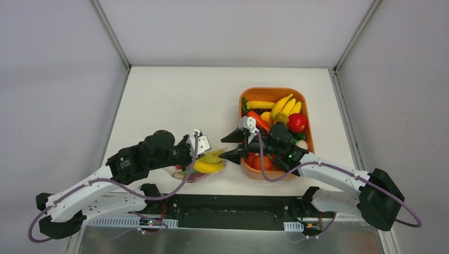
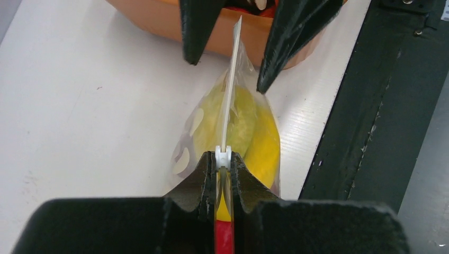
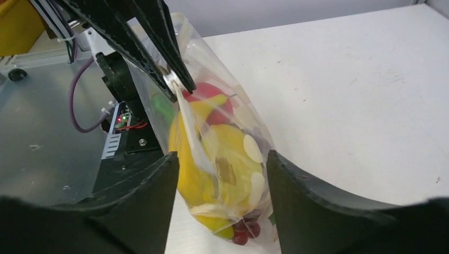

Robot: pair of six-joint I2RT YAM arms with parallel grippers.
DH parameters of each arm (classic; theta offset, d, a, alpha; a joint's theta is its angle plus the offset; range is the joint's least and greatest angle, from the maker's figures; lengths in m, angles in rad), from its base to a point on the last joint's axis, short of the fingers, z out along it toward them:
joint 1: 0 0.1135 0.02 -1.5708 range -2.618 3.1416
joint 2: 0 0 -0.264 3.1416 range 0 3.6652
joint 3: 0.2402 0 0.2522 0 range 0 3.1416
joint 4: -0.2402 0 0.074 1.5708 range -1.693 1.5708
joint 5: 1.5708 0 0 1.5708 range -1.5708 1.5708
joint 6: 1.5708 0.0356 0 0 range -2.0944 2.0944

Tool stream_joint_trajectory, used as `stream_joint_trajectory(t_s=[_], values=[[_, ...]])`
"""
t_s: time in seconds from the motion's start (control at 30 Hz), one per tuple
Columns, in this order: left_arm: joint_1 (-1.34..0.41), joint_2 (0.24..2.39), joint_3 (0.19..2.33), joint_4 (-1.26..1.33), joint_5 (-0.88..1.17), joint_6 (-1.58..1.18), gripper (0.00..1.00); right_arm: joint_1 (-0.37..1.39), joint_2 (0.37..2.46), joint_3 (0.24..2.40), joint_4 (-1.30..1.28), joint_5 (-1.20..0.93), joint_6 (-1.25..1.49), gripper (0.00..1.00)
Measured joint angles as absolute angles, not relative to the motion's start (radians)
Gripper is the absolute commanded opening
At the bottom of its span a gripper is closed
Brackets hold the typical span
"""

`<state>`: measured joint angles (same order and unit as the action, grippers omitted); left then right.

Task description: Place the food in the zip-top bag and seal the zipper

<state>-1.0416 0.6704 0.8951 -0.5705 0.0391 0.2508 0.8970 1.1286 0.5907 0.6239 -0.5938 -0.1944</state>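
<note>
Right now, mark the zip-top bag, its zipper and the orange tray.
zip-top bag (image 3: 233,159), right wrist view, on its dotted clear side wall.
zipper (image 2: 229,100), left wrist view, middle of the whitish strip.
orange tray (image 1: 265,91), top external view, on the bare far rim.

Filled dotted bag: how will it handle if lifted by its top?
Likely floppy: the clear dotted plastic zip-top bag sags below the whitish zipper strip the left hand pinches. Probably bottom-heavy, may swing: glossy toy fruits bulge low.
</note>
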Motion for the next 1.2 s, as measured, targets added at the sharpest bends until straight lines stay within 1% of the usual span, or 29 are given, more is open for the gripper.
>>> stream_joint_trajectory(t_s=[0.2,0.3,0.33,0.47,0.57,0.63,0.67,0.9,1.2], values=[[-1.042,0.811,0.965,-0.576,0.109,0.252,0.00,0.896,1.129,0.601,0.562,-0.657,-0.222,0.71],[-1.042,0.840,0.974,-0.574,0.141,0.252,0.00,0.903,1.130,0.623,0.514,-0.672,-0.243,0.65],[-1.042,0.846,0.978,-0.573,0.151,0.253,0.00,0.906,1.130,0.627,0.509,-0.676,-0.248,0.61],[-1.042,0.855,0.986,-0.574,0.168,0.253,0.00,0.916,1.134,0.630,0.507,-0.685,-0.259,0.39],[-1.042,0.853,0.986,-0.573,0.178,0.252,0.00,0.919,1.142,0.630,0.503,-0.685,-0.263,0.26],[-1.042,0.848,0.986,-0.573,0.178,0.251,0.00,0.920,1.146,0.630,0.502,-0.680,-0.264,0.10],[-1.042,0.842,0.984,-0.574,0.178,0.251,0.00,0.920,1.147,0.630,0.503,-0.676,-0.265,0.01],[-1.042,0.795,0.957,-0.559,0.142,0.252,0.00,0.932,1.147,0.628,0.529,-0.624,-0.253,0.00],[-1.042,0.663,0.902,-0.570,0.021,0.249,0.00,0.941,1.147,0.622,0.582,-0.505,-0.235,0.00]])
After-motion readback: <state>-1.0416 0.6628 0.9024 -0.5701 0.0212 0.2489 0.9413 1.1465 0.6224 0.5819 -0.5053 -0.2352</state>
